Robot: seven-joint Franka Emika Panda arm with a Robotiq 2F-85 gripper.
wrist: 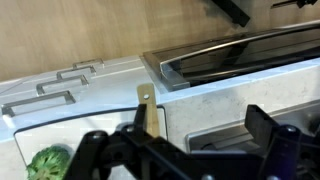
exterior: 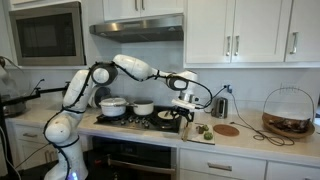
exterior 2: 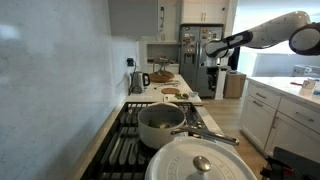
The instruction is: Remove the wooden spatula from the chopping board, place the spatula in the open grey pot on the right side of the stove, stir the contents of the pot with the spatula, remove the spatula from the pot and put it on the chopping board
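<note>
- The gripper (exterior: 184, 103) hangs from the arm (exterior: 130, 68) above the right end of the stove (exterior: 130, 120) in an exterior view, fingers pointing down.
- In the wrist view, the gripper (wrist: 190, 150) has its two dark fingers (wrist: 95, 150) spread wide, with a clear gap between them.
- A thin wooden spatula (wrist: 141, 112) lies on the board below that gap in the wrist view. The right-hand finger does not touch it; I cannot tell whether the left-hand finger touches it.
- Ahead of the fingers in the wrist view is the pale chopping board (wrist: 50, 125), with the spatula's end on it.
- A green piece of broccoli (wrist: 46, 163) sits on that board, off to one side of the fingers.
- Beyond the board in the wrist view runs the stove's shiny metal edge (wrist: 240, 55).
- The grey pot (exterior: 143, 108) sits on the stove behind and to the arm-base side of the gripper in an exterior view, well apart from the fingers.
- In an exterior view, a larger white pot (exterior: 113, 106) stands beside the grey pot, further from the gripper.
- A pale round object lies just below the gripper in an exterior view.
- In an exterior view the grey pot (exterior 2: 162, 125) is in the foreground, with the gripper (exterior 2: 212, 47) far behind it.
</note>
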